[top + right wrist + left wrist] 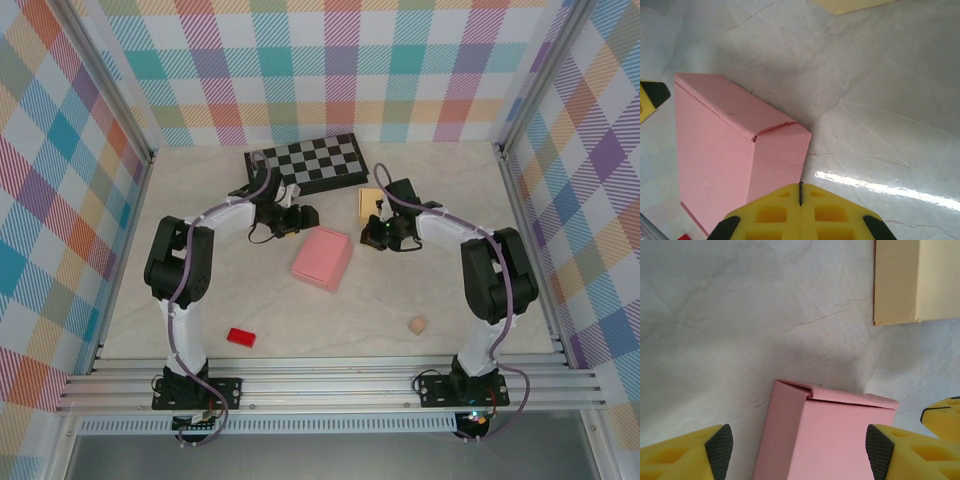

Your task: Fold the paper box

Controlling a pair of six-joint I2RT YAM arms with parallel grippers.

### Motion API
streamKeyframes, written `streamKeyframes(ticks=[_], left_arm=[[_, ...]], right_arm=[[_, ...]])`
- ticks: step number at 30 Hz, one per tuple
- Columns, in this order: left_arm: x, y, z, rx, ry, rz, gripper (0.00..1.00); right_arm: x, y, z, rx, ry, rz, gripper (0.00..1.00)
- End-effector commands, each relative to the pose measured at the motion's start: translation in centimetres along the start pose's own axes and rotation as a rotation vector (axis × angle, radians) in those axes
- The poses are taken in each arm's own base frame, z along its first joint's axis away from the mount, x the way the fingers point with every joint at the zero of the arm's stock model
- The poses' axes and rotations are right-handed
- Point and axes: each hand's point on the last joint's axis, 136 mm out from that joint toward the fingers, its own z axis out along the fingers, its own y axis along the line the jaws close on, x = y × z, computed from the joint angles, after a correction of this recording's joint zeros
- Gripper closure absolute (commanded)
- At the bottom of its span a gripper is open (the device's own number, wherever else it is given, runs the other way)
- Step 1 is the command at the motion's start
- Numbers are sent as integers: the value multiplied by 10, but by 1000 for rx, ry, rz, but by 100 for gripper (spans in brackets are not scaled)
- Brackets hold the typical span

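The pink paper box (322, 258) lies closed on the table's middle, its flaps folded in. In the left wrist view the box (840, 440) sits between the wide-apart pads of my left gripper (800, 450), which is open and grips nothing. From above, the left gripper (295, 218) hovers at the box's far left corner. My right gripper (375, 235) is at the box's far right side. In the right wrist view its fingers (801, 192) are pressed together, shut on nothing, just beside a corner of the box (715, 150).
A checkerboard (308, 163) lies at the back. A tan box (370, 203) rests beside the right gripper. A red block (240, 337) and a small tan cube (418, 325) lie near the front. Plaid walls enclose the table.
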Motion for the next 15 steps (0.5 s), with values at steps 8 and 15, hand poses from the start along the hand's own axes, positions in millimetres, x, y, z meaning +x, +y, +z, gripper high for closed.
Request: streamKeyframes(ticks=[8, 15], left_arm=[[19, -22, 16, -72, 59, 84, 27], [28, -27, 25, -72, 77, 72, 27]], right_arm=[[17, -8, 34, -81, 86, 98, 100], [20, -6, 45, -123, 90, 110, 100]])
